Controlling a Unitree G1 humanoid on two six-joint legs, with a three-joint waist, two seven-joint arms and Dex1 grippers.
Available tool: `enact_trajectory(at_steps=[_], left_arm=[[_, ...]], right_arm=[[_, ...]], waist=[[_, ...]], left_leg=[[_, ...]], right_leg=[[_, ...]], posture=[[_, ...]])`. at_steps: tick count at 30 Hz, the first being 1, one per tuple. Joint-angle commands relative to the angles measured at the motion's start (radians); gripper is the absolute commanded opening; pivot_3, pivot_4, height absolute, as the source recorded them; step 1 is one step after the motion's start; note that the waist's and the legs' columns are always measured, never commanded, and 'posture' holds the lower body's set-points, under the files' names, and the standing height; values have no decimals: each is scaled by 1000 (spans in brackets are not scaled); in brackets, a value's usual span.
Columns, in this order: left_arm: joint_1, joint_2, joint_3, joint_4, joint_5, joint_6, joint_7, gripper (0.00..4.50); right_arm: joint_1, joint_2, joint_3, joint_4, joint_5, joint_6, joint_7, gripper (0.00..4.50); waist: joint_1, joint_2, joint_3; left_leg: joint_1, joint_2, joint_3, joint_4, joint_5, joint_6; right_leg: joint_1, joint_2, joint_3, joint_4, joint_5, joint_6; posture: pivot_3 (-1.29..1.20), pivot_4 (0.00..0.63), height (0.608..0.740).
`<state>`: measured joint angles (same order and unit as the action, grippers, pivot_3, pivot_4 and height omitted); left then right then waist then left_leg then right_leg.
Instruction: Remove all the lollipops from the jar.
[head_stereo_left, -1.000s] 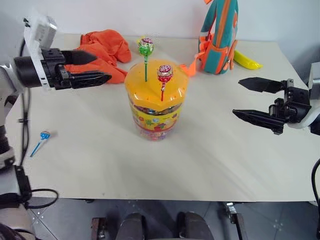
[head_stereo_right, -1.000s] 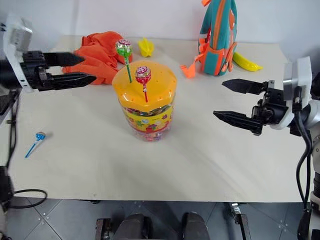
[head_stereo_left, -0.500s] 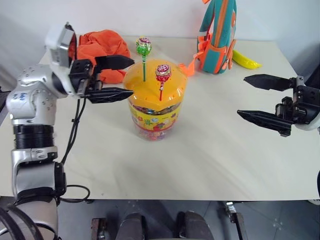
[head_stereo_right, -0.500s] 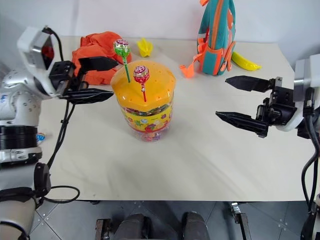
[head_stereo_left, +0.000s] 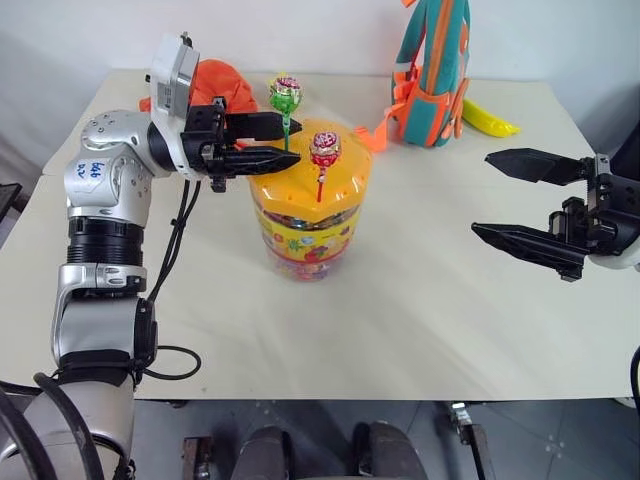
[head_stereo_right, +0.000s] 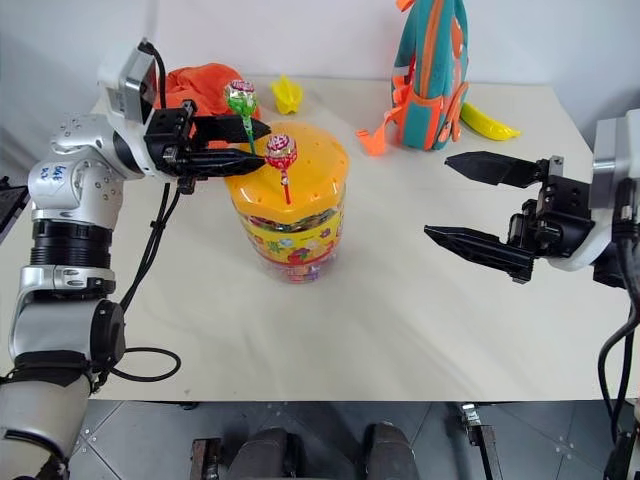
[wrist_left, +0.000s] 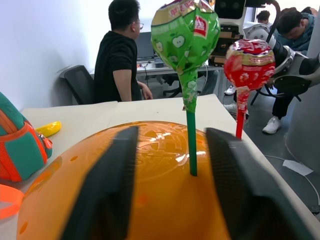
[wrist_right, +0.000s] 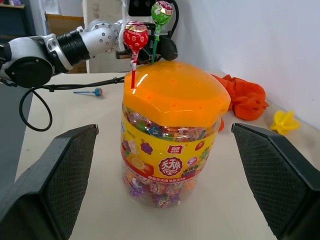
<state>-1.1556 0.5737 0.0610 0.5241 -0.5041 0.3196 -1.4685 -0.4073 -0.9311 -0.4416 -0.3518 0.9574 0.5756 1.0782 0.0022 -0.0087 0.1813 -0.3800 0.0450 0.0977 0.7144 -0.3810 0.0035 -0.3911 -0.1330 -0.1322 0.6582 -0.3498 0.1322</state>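
Nearest you, the right hand (head_stereo_left: 528, 208) hovers over the bare right side of the worktop (head_stereo_left: 420, 320), its two black fingers spread wide with nothing between them, pointing level toward the jar (head_stereo_left: 307, 205) and well apart from it. The jar stands upright a little left of the worktop's centre, its long axis vertical and its orange-yellow lid (head_stereo_left: 305, 178) on top. Two lollipops rise from holes in that lid, both sticks close to vertical with the wrapped heads up: the red-stick lollipop (head_stereo_left: 324, 150) on the side nearer you, and the green-stick lollipop (head_stereo_left: 286, 97) behind it, standing taller. Your left hand (head_stereo_left: 285, 143) reaches in level from the left, just above the lid, and its fingers sit one on each side of the green stick; in the left wrist view the stick stands between the two pads with a gap showing on either side, so the fingers are part-way together and not clamped on it. The blue-stick lollipop (wrist_right: 93, 92) lies flat on the worktop beyond the jar in the right wrist view. Farther back lie an orange cloth (head_stereo_left: 215, 85), a teal-and-orange backpack (head_stereo_left: 437, 65) standing upright, and a yellow toy banana (head_stereo_left: 489, 120) just beside it.
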Motion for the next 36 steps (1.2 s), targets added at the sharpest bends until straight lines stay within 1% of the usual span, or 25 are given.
enact_trajectory(at_steps=[1,3,4,9,14,16,18,21,23,25,27,31,32,33,34,36], left_arm=[[-51,-3,14,-15,-5,1,4,731],[-62,-4,15,-22,-5,9,8,126],[-79,-6,20,-24,-7,12,16,25],[-164,-15,66,-13,-31,21,80,25],[-205,22,93,-44,-10,52,160,25],[-213,66,76,-50,39,96,224,25],[-217,123,54,-48,100,178,315,25],[-206,213,27,-70,163,347,432,25],[-185,280,-5,-117,208,497,498,25],[-157,333,-34,-159,236,624,538,25],[-99,396,-67,-213,255,731,550,25],[70,524,-137,-349,256,945,556,25],[114,562,-165,-387,251,987,545,25],[194,620,-194,-448,235,997,507,25],[266,654,-191,-495,214,1017,493,25],[361,680,-169,-540,186,1055,495,25]], right_arm=[[4,-2,-49,-21,14,-18,-13,4500],[4,-3,-47,-18,11,-23,-14,4500],[3,-3,-45,-10,7,-28,-12,4500],[-19,-9,-31,25,-11,-43,0,4500],[-44,-15,-15,47,-16,-49,15,4500],[-50,-16,-11,51,-17,-47,22,4500],[-56,-17,-7,56,-19,-45,27,4500],[-60,-17,-3,65,-22,-44,35,4500],[-60,-17,1,72,-26,-44,42,4500],[-66,-15,8,82,-31,-44,49,4500],[-76,-11,19,93,-37,-47,56,4500],[-96,-4,41,115,-48,-56,72,4500],[-99,-3,43,119,-51,-57,75,4500],[-102,0,47,123,-51,-57,79,4500],[-106,3,52,126,-54,-57,81,4500],[-108,10,61,128,-56,-57,84,4500]], waist=[[0,0,0],[0,0,0],[0,0,0],[2,0,0],[-5,0,0],[-6,0,0],[-6,0,0],[-7,0,0],[-5,0,0],[-4,0,0],[-5,0,0],[-5,0,0],[-5,0,0],[-5,0,0],[-6,0,0],[-4,0,0]], left_leg=[[-1,0,0,0,0,0],[-3,0,-2,1,0,0],[-4,0,-2,1,0,0],[-7,0,-5,3,0,0],[-7,0,-5,2,0,0],[-7,0,-5,2,0,0],[-7,0,-5,2,0,0],[-7,0,-5,2,0,0],[-7,0,-5,2,0,0],[-7,0,-5,2,0,0],[-7,0,-5,1,0,0],[-7,0,-5,1,0,0],[-7,0,-5,1,0,0],[-7,0,-5,1,0,0],[-7,0,-5,0,0,0],[-7,0,-4,0,0,0]], right_leg=[[0,0,0,0,0,0],[-1,0,-1,0,0,0],[-1,0,-1,0,0,0],[-2,0,-2,0,0,0],[-2,0,-3,0,0,0],[-2,0,-3,0,0,0],[-3,0,-2,0,0,0],[-3,0,-2,0,0,0],[-3,0,-2,0,0,0],[-3,0,-2,0,0,0],[-3,0,-2,0,0,0],[-3,0,-1,1,0,0],[-3,0,-1,0,0,0],[-3,0,-1,0,0,0],[-3,0,-1,0,0,0],[-4,0,0,0,0,0]], posture=[[0,150,740],[0,150,740],[0,150,740],[0,150,740],[0,150,740],[0,150,740],[0,150,740],[0,150,740],[0,150,740],[0,150,740],[0,150,740],[0,150,740],[0,150,740],[0,150,740],[0,150,740],[0,150,740]])
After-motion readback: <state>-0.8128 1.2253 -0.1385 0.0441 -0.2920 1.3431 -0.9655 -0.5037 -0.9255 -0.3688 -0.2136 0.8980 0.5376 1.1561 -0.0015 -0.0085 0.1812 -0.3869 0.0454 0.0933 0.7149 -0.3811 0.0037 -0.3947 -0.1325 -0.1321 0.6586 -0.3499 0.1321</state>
